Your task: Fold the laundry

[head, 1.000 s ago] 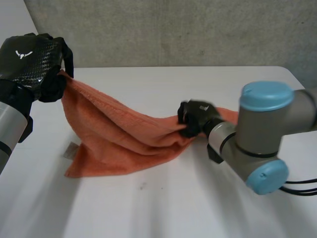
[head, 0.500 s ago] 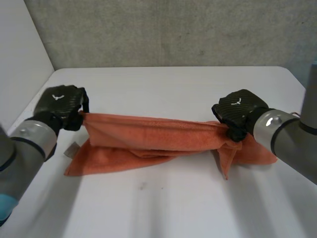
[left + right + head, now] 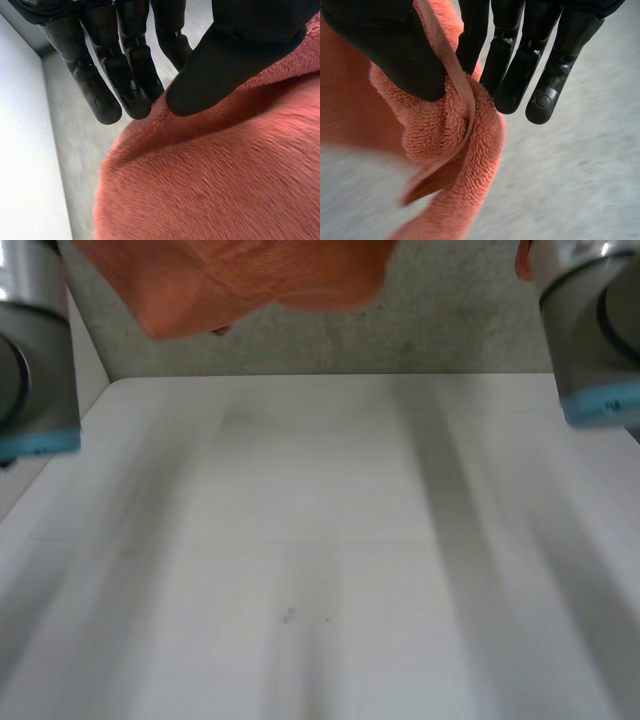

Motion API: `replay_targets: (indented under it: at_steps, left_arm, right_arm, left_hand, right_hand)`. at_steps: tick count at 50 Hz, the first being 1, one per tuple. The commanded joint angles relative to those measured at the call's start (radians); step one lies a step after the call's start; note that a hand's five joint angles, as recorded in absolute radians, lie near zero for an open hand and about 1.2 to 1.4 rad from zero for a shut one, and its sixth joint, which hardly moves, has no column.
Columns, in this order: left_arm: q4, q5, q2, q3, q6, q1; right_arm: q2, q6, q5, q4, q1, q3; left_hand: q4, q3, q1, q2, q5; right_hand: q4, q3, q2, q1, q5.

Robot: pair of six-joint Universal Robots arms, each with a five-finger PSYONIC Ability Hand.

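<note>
Soft, even light brightens the matte white table (image 3: 320, 540). The fuzzy orange terry towel (image 3: 225, 180) is well lit, darkening in the fold under the black right robot hand (image 3: 385, 45).

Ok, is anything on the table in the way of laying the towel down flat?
Nothing visible. The towel hangs above the white table, pinched by the left hand and the right hand, with no object beneath it.

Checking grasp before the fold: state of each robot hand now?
Left robot hand: closed, pinching the orange towel.
Right robot hand: closed, pinching the orange towel too.
</note>
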Motion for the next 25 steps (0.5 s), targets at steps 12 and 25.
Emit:
replay_targets:
  at_steps: [12,25]
  left_arm:
    - [-0.127,0.067,-0.163,-0.491,0.001,-0.049]
    - [-0.178,0.066,-0.099,-0.503,-0.007,-0.044]
  right_arm:
    - [0.168,-0.008,-0.061,0.468,-0.008,0.284]
    - [0.174,0.087,-0.05,0.462,-0.019,0.361]
  left_hand:
    - [0.178,0.179,0.208,0.178,0.204]
    - [0.178,0.179,0.208,0.178,0.204]
  right_hand:
    - [0.206,0.213,0.214,0.436,0.258]
    - [-0.324,-0.318,-0.317,-0.094,-0.272]
